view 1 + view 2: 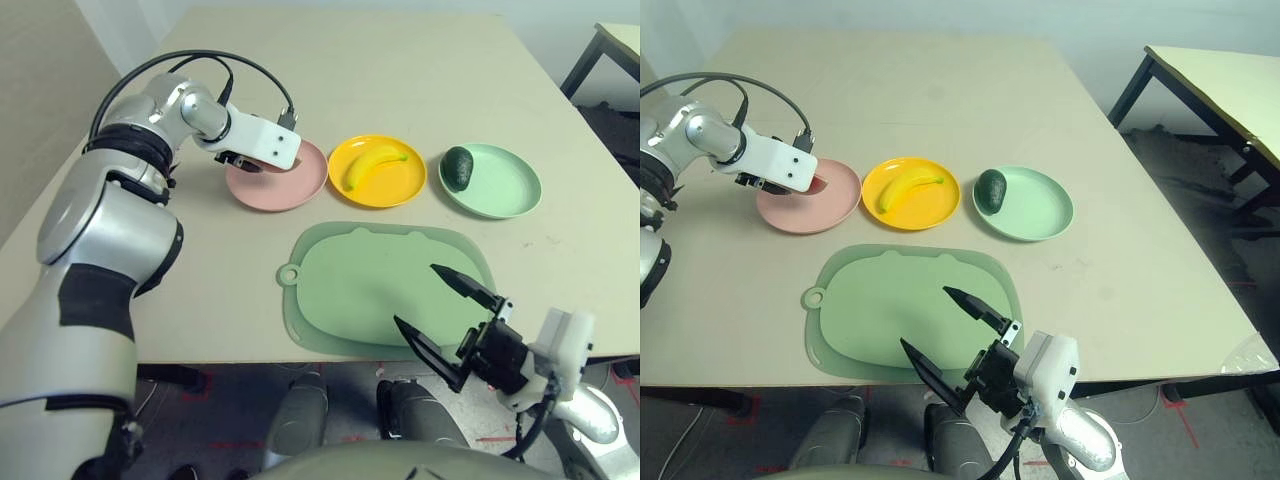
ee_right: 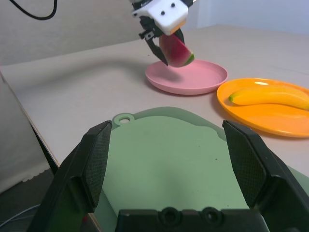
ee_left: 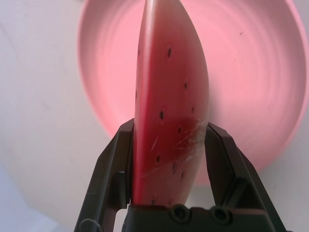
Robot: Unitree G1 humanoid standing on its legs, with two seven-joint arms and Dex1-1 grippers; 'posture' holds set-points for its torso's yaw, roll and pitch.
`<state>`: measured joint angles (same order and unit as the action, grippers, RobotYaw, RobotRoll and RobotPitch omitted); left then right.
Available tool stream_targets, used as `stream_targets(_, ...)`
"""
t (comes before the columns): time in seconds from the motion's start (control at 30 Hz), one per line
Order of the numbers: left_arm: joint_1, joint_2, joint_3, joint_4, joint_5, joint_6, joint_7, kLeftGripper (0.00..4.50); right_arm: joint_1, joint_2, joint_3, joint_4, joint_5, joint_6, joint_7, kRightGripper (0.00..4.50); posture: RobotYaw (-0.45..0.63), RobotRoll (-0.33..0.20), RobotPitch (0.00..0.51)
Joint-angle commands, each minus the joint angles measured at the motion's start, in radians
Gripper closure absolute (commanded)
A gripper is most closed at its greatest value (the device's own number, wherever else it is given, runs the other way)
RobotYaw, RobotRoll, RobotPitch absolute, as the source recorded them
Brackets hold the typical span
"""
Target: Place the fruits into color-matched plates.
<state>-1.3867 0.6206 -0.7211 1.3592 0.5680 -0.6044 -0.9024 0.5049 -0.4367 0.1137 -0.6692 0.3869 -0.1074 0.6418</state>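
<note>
- the left tool (image 2: 163, 47) is hanging over the round shallow pink plastic plate (image 1: 305, 185) at the far left of the beige bench (image 1: 400, 70), its two black fingers (image 3: 112, 169) clamping the flat sides of the red toy watermelon wedge with green rind (image 3: 171, 106).
- the wedge is being held just above the pink plate, not resting in it as far as the right wrist view shows; its green rind is pointing down and to the right.
- the yellow toy banana (image 1: 372, 164) is lying in the round shallow yellow-orange plastic plate (image 1: 400, 186), just right of the pink plate.
- the dark green toy avocado (image 1: 458, 167) is sitting at the left side of the round shallow pale mint green plastic plate (image 1: 505, 190), the rightmost of the three plates in the row.
- the large rounded-rectangle green cutting board (image 1: 350, 285) is lying nearer than the plates, with a small ring tab at its left edge.
- the right tool (image 1: 448, 318) is hovering over the near right corner of the cutting board, its fingers spread wide apart and holding nothing.
</note>
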Motion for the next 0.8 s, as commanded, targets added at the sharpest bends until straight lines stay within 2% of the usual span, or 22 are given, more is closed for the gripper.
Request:
stream_targets(0.03, 0.031, -0.026, 0.024, 0.017, 0.031, 0.039, 0.039, 2.23, 0.013, -0.008, -0.007, -0.014, -0.016, -0.003, -0.006, 0.0, 0.07, 0.0, 0.122)
stream_targets(0.27, 0.061, -0.049, 0.04, 0.023, 0.075, 0.064, 0.118, 2.23, 0.029, -0.005, -0.005, -0.022, -0.033, -0.005, -0.024, 0.0, 0.06, 0.0, 0.125)
stream_targets(0.47, 0.058, -0.042, 0.058, 0.023, 0.094, 0.065, 0.139, 0.18, 0.019, 0.012, 0.0, -0.021, -0.034, 0.003, -0.051, 0.0, 0.07, 0.0, 0.122)
stream_targets(0.5, 0.057, -0.039, 0.061, 0.023, 0.095, 0.065, 0.141, 0.02, 0.018, 0.012, 0.0, -0.02, -0.03, 0.005, -0.051, 0.0, 0.07, 0.0, 0.121)
stream_targets(0.8, 0.042, -0.004, 0.106, 0.018, 0.088, 0.042, 0.139, 0.02, -0.118, -0.013, -0.076, 0.059, -0.017, 0.058, -0.061, 0.0, 0.08, 0.0, 0.125)
